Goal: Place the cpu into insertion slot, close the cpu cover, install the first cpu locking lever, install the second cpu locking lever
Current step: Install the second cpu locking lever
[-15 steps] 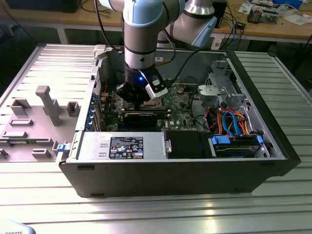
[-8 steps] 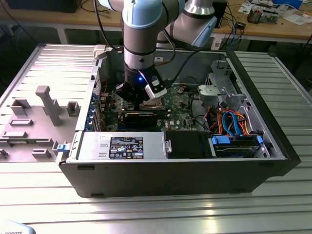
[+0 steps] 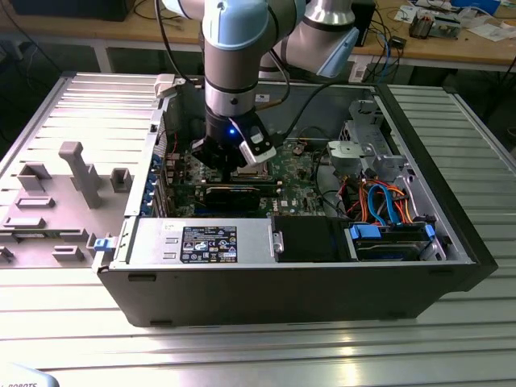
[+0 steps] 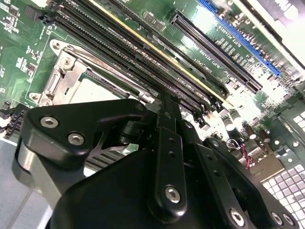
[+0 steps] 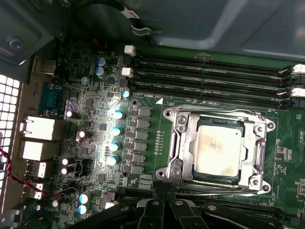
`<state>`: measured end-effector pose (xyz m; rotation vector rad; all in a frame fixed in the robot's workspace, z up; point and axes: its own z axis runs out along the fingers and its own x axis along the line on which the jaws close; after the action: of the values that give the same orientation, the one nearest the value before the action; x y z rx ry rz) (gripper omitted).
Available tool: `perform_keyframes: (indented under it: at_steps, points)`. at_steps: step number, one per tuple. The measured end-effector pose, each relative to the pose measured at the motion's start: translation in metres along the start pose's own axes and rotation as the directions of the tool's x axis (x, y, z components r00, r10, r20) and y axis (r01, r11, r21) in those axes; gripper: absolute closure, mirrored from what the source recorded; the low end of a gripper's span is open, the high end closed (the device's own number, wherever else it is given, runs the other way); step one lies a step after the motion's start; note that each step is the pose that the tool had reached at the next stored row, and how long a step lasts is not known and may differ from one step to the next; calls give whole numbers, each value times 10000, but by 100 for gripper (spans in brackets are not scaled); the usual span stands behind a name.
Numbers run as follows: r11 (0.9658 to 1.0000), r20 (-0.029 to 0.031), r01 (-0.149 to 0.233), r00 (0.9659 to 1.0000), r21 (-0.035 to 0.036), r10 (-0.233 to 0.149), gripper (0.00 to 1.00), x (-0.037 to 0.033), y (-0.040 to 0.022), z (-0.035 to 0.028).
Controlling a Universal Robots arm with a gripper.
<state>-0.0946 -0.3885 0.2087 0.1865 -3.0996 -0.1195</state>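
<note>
The cpu (image 5: 217, 150) lies flat in the insertion slot (image 5: 261, 187), its silvery top showing through the cut-out of the cpu cover (image 5: 178, 143), which lies down over it. Thin lever rods run along two opposite sides of the socket (image 5: 214, 190). My gripper (image 5: 164, 194) sits at the socket's edge next to one rod, fingers together with nothing visible between them. The second wrist view shows the gripper (image 4: 166, 102) beside the cpu (image 4: 90, 90), between the socket and the memory slots. In the exterior view the gripper (image 3: 235, 165) hangs low inside the open computer case.
Memory slots (image 5: 209, 71) flank the socket on two sides. A long black card (image 3: 232, 196) and the power supply (image 3: 201, 242) lie nearer the case's front wall. A drive cage (image 3: 367, 149) and orange and blue cables (image 3: 387, 201) fill the exterior view's right. A grey fixture tray (image 3: 56, 193) lies outside.
</note>
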Motion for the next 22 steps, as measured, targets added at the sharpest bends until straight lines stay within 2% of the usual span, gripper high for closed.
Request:
perform_keyframes:
  at_steps: [3,6,13,15,20,22]
  points:
    - [10000,2,3,10000,-40,-3,89,3,-2,17]
    - [9998,18,5,10000,-178,-5,89,9,-2,31]
    - [9993,39,16,10000,-365,-15,89,13,-3,49]
    - [9992,47,16,10000,-401,-14,89,13,-2,51]
    - [9991,47,18,10000,-412,-16,89,13,-3,53]
    - [9990,48,19,10000,-438,-17,89,14,-3,58]
